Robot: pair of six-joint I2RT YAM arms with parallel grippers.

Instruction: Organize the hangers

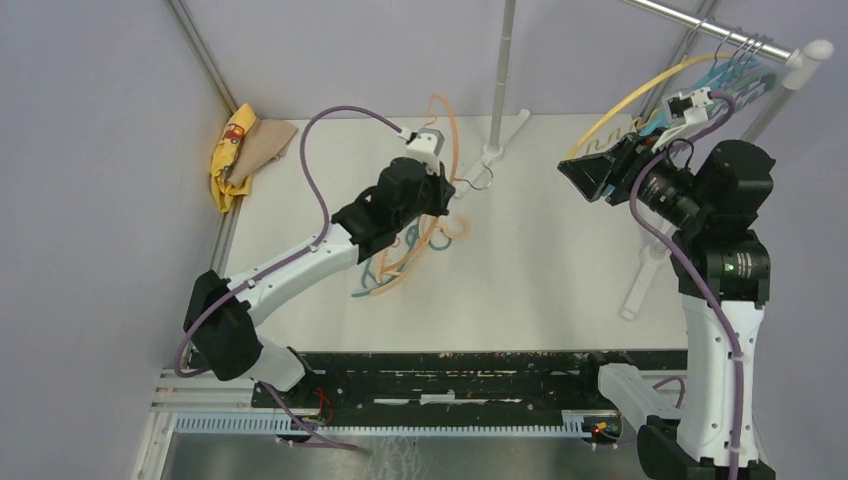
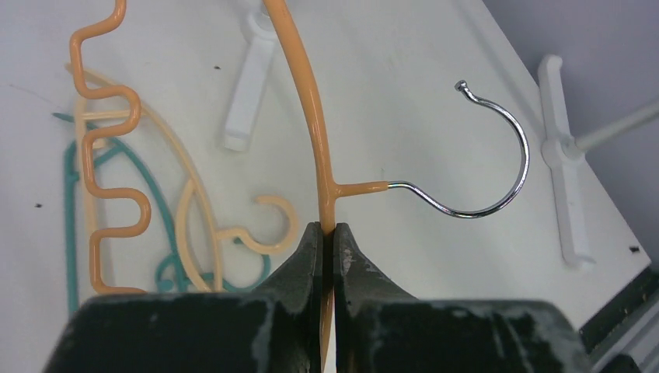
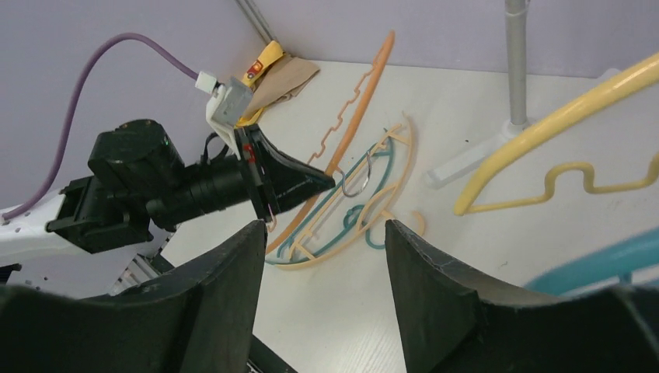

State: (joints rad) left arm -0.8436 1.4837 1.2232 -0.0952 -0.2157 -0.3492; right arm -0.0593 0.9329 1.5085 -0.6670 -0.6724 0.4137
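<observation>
White tabletop [image 1: 560, 260]. Thin curved wavy-edged hangers:
- rail [image 1: 690, 17]: one yellow hanger [image 3: 544, 130], plus teal hangers [image 1: 735, 70], count unclear
- piled mid-tabletop: one teal hanger [image 2: 71, 225], at least one cream hanger [image 2: 292, 225]
- left hand [image 2: 334, 233]: clenched on one orange hanger [image 2: 312, 116], beside its metal hook [image 2: 497, 202]
- right hand [image 3: 325, 233]: released, empty

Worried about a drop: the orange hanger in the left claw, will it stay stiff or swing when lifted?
The orange hanger is probably stiff: it holds its curve while pinched at one spot by the left claw. Its thin rod looks light. Gripped on a narrow, smooth bar beside the metal hook, it may pivot or slip.
</observation>
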